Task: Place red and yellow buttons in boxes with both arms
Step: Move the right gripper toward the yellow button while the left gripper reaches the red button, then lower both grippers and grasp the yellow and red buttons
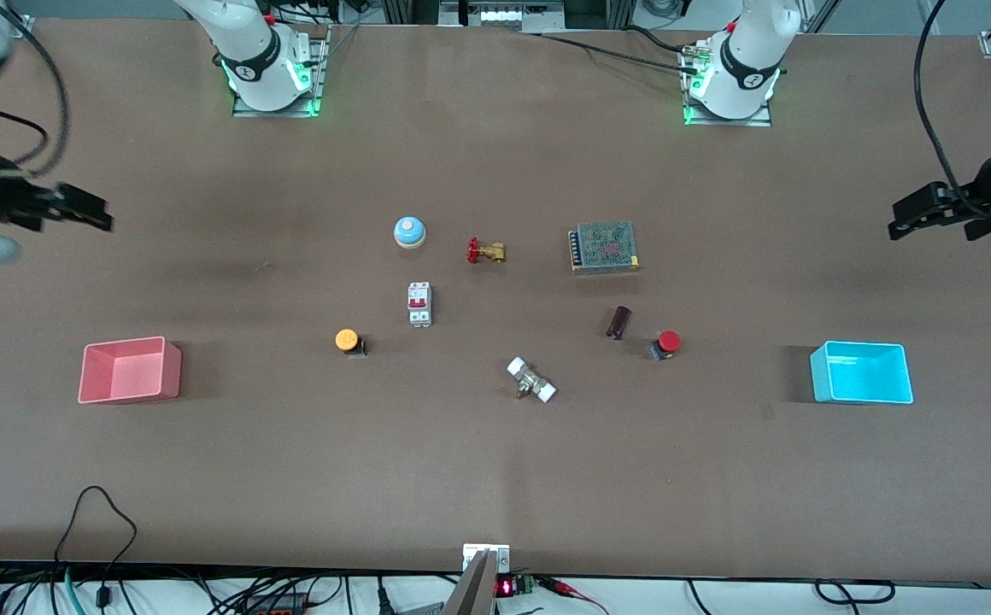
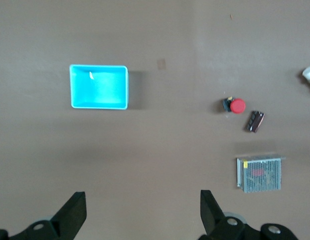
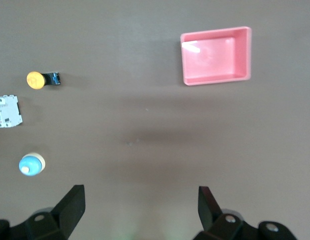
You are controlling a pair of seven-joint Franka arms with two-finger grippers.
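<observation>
The red button (image 1: 667,343) lies on the table between the middle and the cyan box (image 1: 861,372); both also show in the left wrist view, the button (image 2: 236,105) and the box (image 2: 99,87). The yellow button (image 1: 348,341) lies toward the pink-red box (image 1: 130,370); the right wrist view shows this button (image 3: 36,80) and this box (image 3: 216,56). My left gripper (image 1: 914,213) hangs open and empty high over the left arm's end of the table (image 2: 142,200). My right gripper (image 1: 85,212) hangs open and empty high over the right arm's end (image 3: 141,195).
In the middle lie a blue dome bell (image 1: 409,231), a brass valve with a red handle (image 1: 485,251), a white circuit breaker (image 1: 419,303), a metal mesh power supply (image 1: 604,247), a dark cylinder (image 1: 618,322) and a white-ended fitting (image 1: 531,380).
</observation>
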